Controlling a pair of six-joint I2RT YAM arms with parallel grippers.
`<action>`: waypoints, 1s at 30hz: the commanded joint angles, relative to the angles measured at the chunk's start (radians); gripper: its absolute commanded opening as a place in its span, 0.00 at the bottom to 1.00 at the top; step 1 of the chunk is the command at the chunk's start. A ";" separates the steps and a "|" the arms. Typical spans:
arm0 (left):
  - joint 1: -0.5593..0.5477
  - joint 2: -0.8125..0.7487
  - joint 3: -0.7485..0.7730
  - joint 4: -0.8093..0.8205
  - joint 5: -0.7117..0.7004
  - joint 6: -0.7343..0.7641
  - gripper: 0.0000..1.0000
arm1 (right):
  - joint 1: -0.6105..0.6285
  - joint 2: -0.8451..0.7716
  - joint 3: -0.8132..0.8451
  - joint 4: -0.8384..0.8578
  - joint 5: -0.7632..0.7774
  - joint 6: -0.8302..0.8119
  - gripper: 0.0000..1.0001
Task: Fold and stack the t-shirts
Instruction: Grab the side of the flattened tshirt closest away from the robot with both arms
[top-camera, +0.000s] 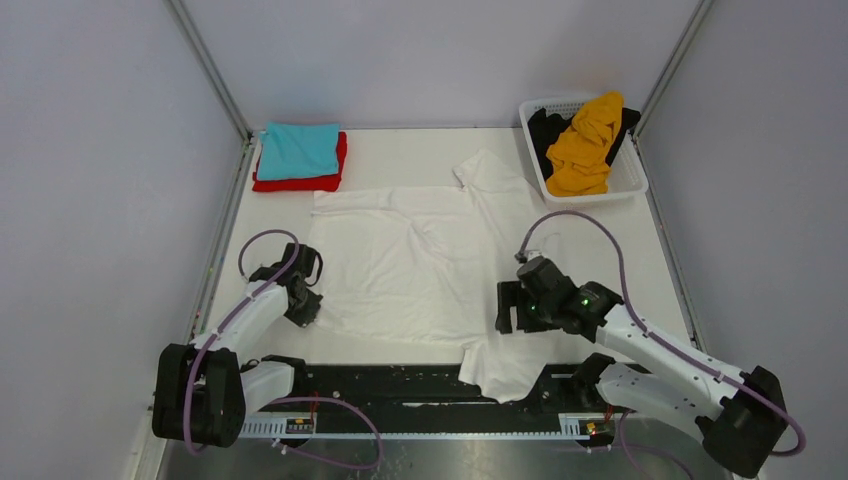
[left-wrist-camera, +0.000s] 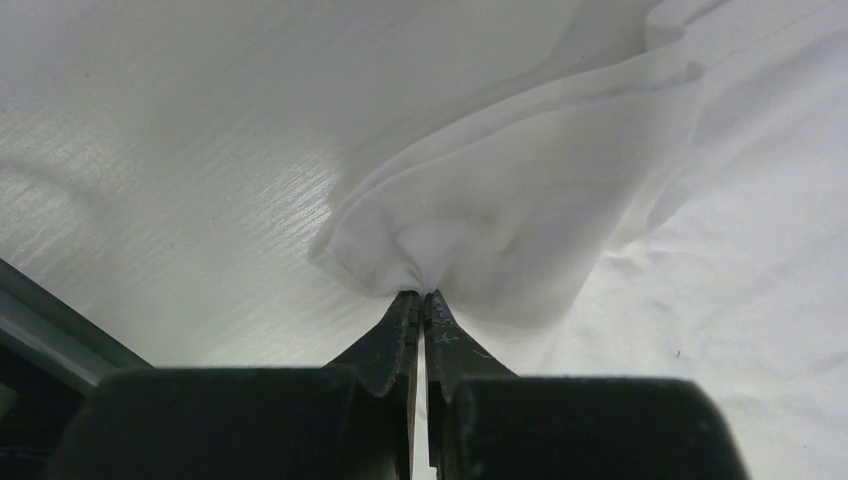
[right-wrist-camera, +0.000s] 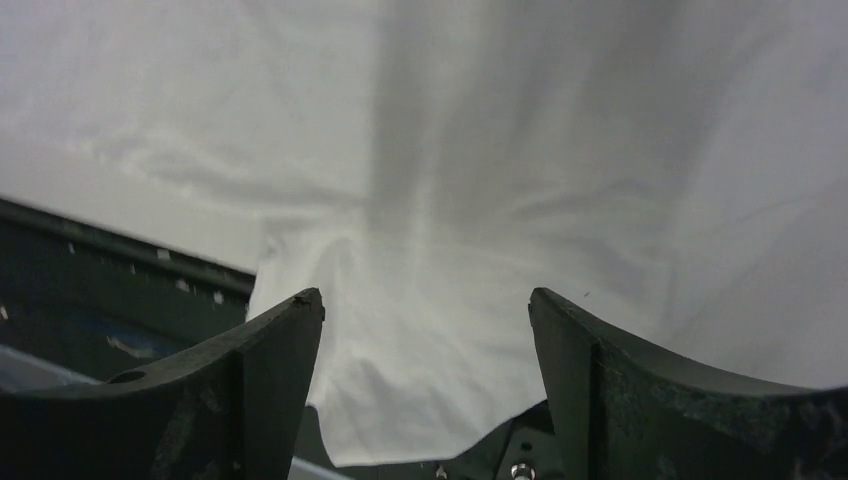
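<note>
Top external — white t-shirt (top-camera: 400, 260) lies left-to-right, sleeves at right

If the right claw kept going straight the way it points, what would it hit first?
Most likely the white t-shirt: the open right gripper points straight at its cloth, with nothing visible between them. Depth is hard to judge.

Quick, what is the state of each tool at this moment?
Left tool: closed, pinching a bunched edge of the white t-shirt.
Right tool: open, holding nothing, with the white t-shirt below it.
</note>
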 joint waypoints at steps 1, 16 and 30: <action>0.008 -0.001 0.019 0.020 0.002 0.023 0.00 | 0.203 0.016 0.011 -0.140 -0.042 0.057 0.81; 0.008 -0.025 0.027 0.006 0.008 0.036 0.00 | 0.625 0.206 -0.015 -0.039 -0.254 0.039 0.76; 0.008 -0.192 0.026 -0.197 -0.034 -0.008 0.00 | 0.680 0.244 0.077 -0.239 -0.140 0.045 0.00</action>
